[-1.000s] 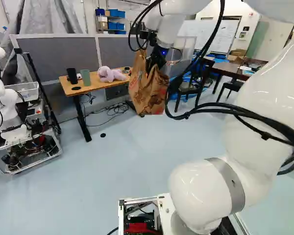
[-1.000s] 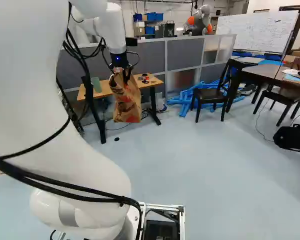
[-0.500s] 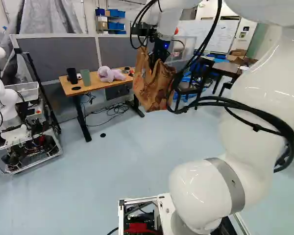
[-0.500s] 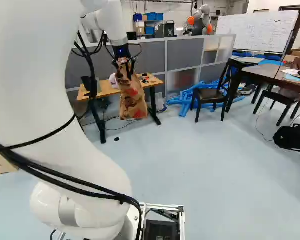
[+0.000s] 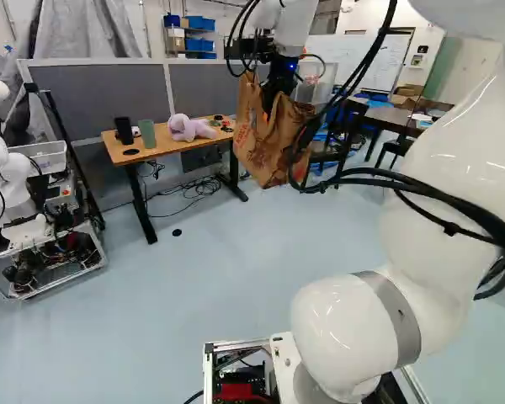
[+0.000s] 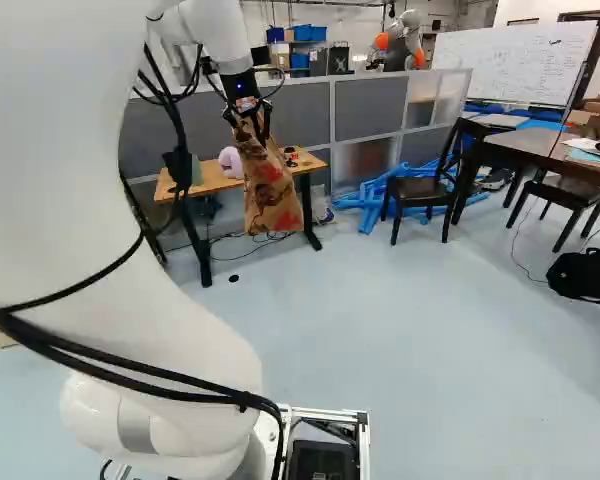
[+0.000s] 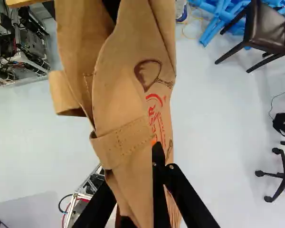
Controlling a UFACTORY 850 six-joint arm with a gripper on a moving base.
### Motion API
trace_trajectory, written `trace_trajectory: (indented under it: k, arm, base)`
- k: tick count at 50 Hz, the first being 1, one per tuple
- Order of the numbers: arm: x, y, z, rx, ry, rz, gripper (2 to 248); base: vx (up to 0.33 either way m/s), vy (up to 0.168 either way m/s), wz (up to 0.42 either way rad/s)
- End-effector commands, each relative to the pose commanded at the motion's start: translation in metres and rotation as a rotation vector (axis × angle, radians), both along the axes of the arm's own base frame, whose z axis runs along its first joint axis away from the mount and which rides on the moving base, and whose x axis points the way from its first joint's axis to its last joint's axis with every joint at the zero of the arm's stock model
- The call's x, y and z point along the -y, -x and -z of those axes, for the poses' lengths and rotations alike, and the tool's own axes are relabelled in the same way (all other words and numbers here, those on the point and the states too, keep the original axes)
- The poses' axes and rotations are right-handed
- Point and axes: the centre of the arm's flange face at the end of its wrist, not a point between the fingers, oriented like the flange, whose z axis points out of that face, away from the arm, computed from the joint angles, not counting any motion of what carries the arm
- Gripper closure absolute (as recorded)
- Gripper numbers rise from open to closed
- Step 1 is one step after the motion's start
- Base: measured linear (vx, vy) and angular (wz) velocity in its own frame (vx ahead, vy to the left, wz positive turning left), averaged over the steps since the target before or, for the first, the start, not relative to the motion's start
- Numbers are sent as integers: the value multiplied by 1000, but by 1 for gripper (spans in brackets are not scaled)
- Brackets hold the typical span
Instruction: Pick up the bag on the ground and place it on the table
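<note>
The white arm (image 5: 454,126) is stretched out above the floor, and black cables (image 5: 370,173) are slung from it beside the gripper (image 7: 164,166). In the left base view the bag is crossed by them; whether it is touched cannot be told, but it could be snagged on a loop if it is swung sideways.

The light wooden table (image 5: 164,146) is seen ahead of the gripper, below it and to its left. The tabletop's near edge is the likeliest trouble: the bag's bottom is hung lower than the top, so the front could be struck and the bag folded or dragged if it is carried across without more lift.

The paper bag (image 5: 269,143) is held off the ground, hung straight under the gripper and slightly tilted. Its upper paper is pinched between the two fingers, which are drawn nearly together. Since only a small part is gripped, the paper could be torn or slowly pulled out by its weight, and a swing could be set off by a quick turn.

On the table, left of the gripper, the pink plush toy (image 5: 185,128) could be pushed aside, the green cup (image 5: 147,135) could be toppled, and the small items (image 5: 226,126) nearest the gripper could be trapped under the bag.
</note>
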Motion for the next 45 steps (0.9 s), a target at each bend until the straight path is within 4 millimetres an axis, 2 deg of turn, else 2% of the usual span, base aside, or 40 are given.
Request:
trace_trajectory:
  k: [15,45]
  arm:
    - [1,6,-20,36,-2,0,229]
    - [-1,-4,-54,-7,1,-2,229]
  base:
    - [0,0,0]
    - [0,0,0]
